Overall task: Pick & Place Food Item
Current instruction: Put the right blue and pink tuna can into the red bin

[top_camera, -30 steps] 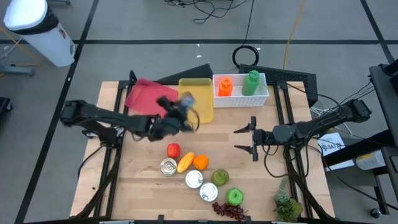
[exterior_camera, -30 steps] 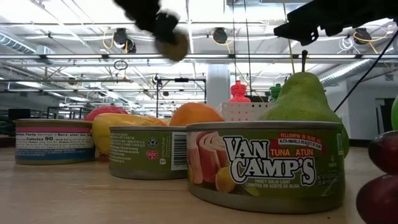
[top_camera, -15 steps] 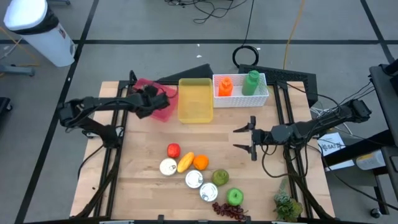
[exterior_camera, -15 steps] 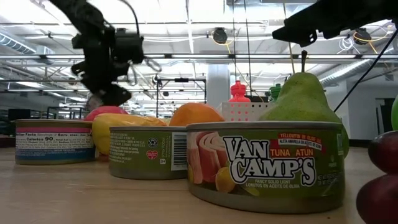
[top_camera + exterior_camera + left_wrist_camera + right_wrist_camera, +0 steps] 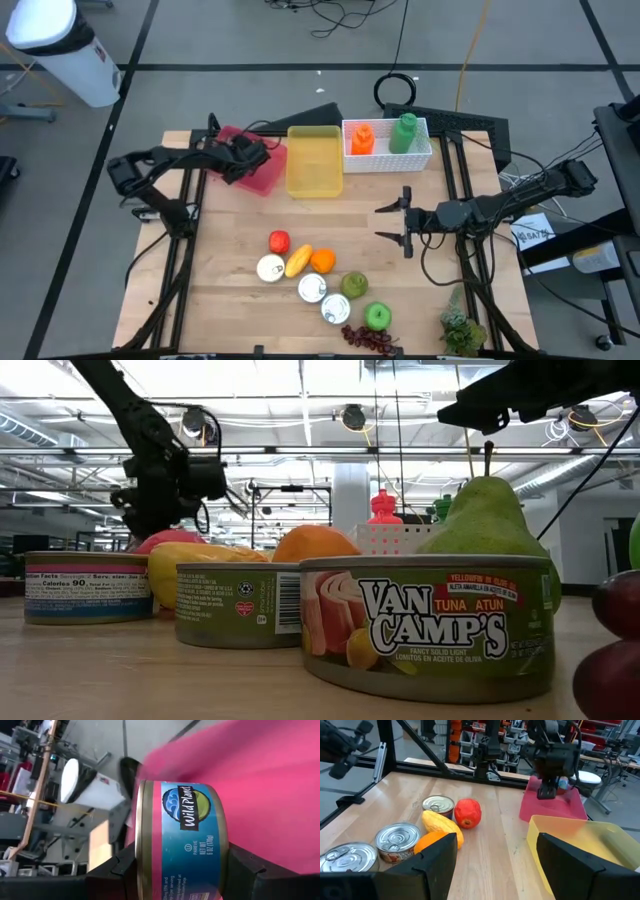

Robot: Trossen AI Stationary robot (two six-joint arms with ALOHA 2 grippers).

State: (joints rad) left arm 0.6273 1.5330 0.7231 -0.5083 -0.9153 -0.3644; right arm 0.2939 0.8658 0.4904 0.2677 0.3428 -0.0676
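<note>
I am watching the left gripper (image 5: 243, 157) holding the Wild Planet can (image 5: 182, 847) between its fingers, and over the last second it has swung from above the yellow bin (image 5: 314, 160) across to the far left, where it is now hanging over the pink bin (image 5: 262, 176); the can is filling the left wrist view against pink, so I am judging the release to be close. The right gripper (image 5: 405, 222) is waiting at mid-table on the right with its fingers spread and nothing between them, unchanged. On the wooden table (image 5: 440, 290) the tomato (image 5: 279, 241), the orange (image 5: 322, 260), the pear (image 5: 487, 518), the tuna can (image 5: 428, 622) and other tins are sitting near the front. Beyond the table, a white waste bin (image 5: 60, 48) is standing on the grey floor.
</note>
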